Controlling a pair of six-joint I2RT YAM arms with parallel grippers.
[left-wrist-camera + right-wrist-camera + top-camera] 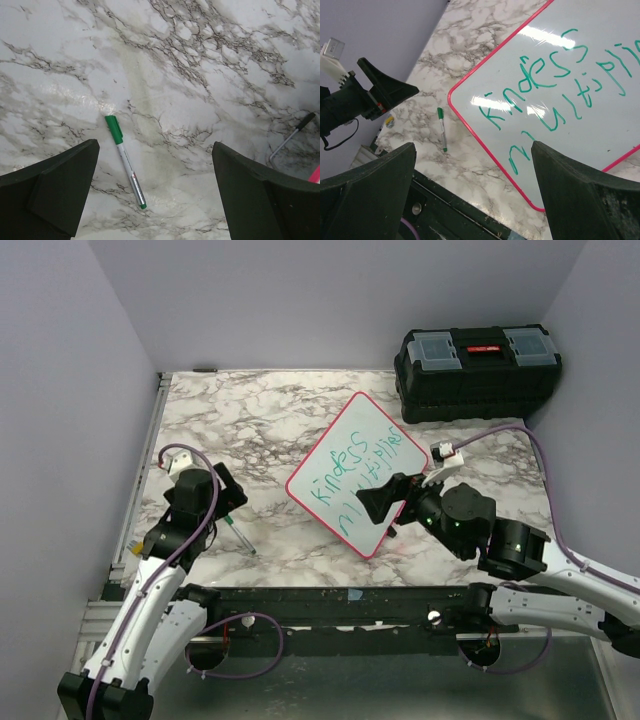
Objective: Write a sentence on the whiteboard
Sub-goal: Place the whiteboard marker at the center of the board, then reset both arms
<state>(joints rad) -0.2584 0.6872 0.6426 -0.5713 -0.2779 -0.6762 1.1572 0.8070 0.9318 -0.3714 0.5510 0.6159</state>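
White gloss board, thin red-pink rim: the whiteboard (362,420) lies flat on the marble table (250,405), just in front of the black toolbox (478,360) and turned so 1 corner points toward it. The sentence (345,472) is on it in green, 2 lines, the first reading "Kindess", the second a scribble I read roughly as "multiplies". The green marker (125,160) lies on the marble well apart from the toolbox, on the far side of the whiteboard from it, and appears capped. The left gripper (155,147) hangs over that marker with its jaws wide apart and nothing in them. The right gripper (473,145) hovers over the whiteboard's right-hand side, its jaws also spread and empty. I judge the whiteboard light, stiff and slick. Lying flush, it gives no gap to get a finger under, and a sideways push would likely slide it across the marble. The place to take hold is the rim at a corner, away from the lettering, since the ink would smear under a pad. The marker is slim, light and round, so it will roll; the mid-barrel is the grip point.
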